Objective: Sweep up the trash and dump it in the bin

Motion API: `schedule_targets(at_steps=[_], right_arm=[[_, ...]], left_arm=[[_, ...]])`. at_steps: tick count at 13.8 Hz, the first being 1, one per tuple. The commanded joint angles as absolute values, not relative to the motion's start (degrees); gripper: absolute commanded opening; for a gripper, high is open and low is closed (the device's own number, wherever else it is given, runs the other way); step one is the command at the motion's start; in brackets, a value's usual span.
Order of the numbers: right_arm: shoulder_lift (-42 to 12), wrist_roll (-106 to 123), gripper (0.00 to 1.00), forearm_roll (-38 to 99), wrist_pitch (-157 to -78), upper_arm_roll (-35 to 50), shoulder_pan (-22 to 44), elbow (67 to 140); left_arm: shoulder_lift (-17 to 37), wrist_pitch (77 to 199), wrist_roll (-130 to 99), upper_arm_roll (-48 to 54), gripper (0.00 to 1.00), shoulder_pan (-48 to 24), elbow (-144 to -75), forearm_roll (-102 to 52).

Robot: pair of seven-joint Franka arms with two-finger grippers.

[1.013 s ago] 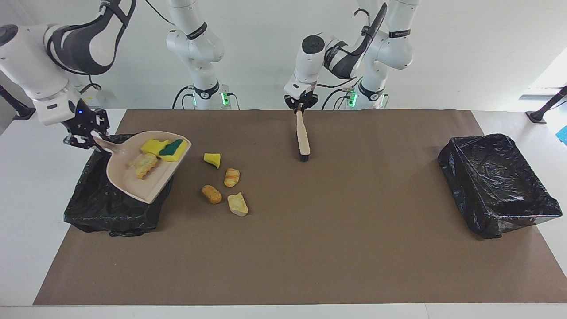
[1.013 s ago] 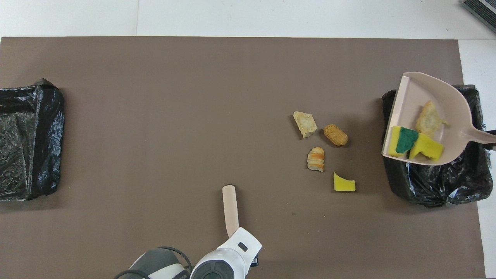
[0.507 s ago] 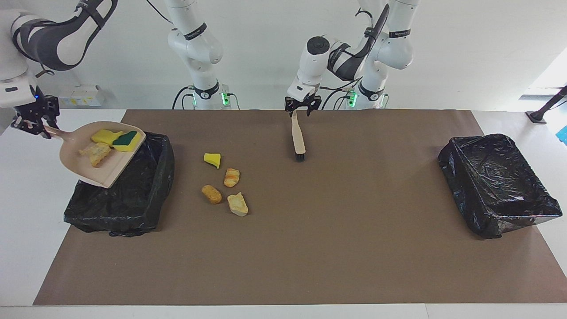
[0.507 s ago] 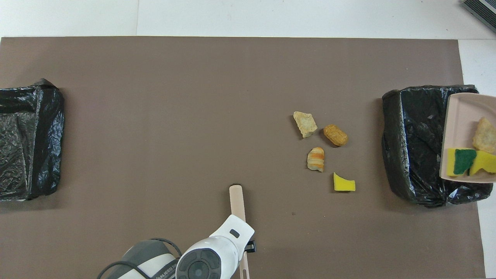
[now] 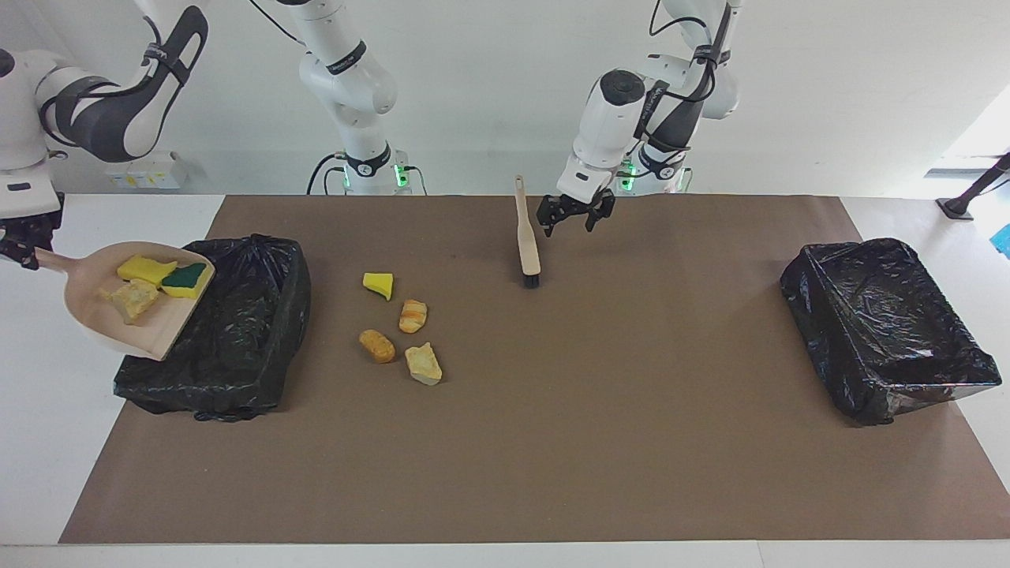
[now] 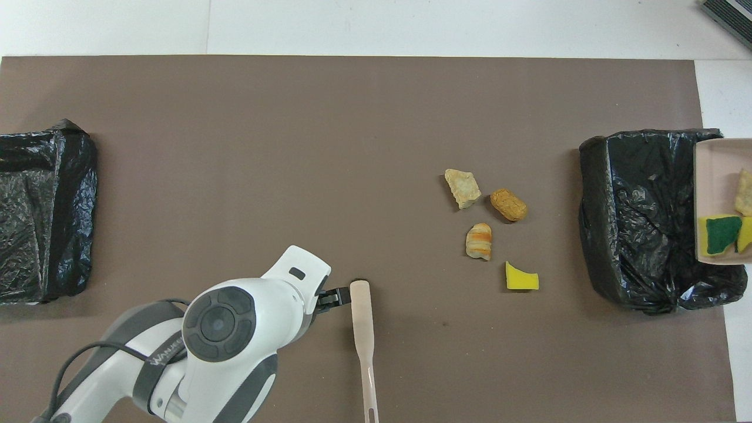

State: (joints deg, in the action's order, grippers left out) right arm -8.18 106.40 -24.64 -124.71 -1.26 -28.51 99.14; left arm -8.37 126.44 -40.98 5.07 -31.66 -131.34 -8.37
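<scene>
- white wall and white table [image 5: 47,442] are seen, with a brown mat [image 5: 552,442] spread over most of the table top.
- two black-lined bins are set on the mat: one bin at the right arm's end [image 5: 237,347] and another bin at the left arm's end [image 5: 884,331].
- a beige dustpan [image 5: 118,315] is held up by its handle in the right gripper [image 5: 20,244], over that end bin's outer edge and the white table beside it; the fingers are closed on the handle.
- three pieces of trash are carried in the pan: a yellow sponge chunk [image 5: 146,268], a yellow chunk with a green top [image 5: 187,278] and a tan bread-like piece [image 5: 130,300].
- four more pieces are left on the mat near the right arm's bin: a yellow sponge wedge [image 5: 379,284], a striped bread-like piece [image 5: 412,315], an orange-brown lump [image 5: 377,345] and a pale tan lump [image 5: 424,364]; the wedge lies nearest the robots, the pale lump farthest.
- a brush [image 5: 526,237] with a pale wooden handle is seen near the mat's middle, bristles down on the mat and handle tilted up toward the robots; no fingers are on it.
- the left gripper [image 5: 576,217] is raised just beside the brush handle, over the mat; its fingers are spread wide apart and nothing is held.
</scene>
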Motion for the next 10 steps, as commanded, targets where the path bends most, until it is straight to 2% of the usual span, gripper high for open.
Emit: schedule_targets(at_steps=[1,7,10], right_arm=[[-7.65,105.22,0.0,-32.75,-127.25,-0.88,-26.9,100.45],[-6.68,103.71,0.0,-43.49,-127.79,-0.62,-25.14,102.65],[-6.24,102.75,0.0,-48.42,-128.15,0.17,-24.87,103.54]], left_arm=[[-3.35,123.05,-30.28,5.54,1.0,-25.16,-125.0,-6.94],[-1.76,112.17,-2.68,5.36,1.0,-9.25,-115.16,-6.94],[-2.63,109.0,0.17,5.27,1.0,-3.45,-112.07,-6.86]])
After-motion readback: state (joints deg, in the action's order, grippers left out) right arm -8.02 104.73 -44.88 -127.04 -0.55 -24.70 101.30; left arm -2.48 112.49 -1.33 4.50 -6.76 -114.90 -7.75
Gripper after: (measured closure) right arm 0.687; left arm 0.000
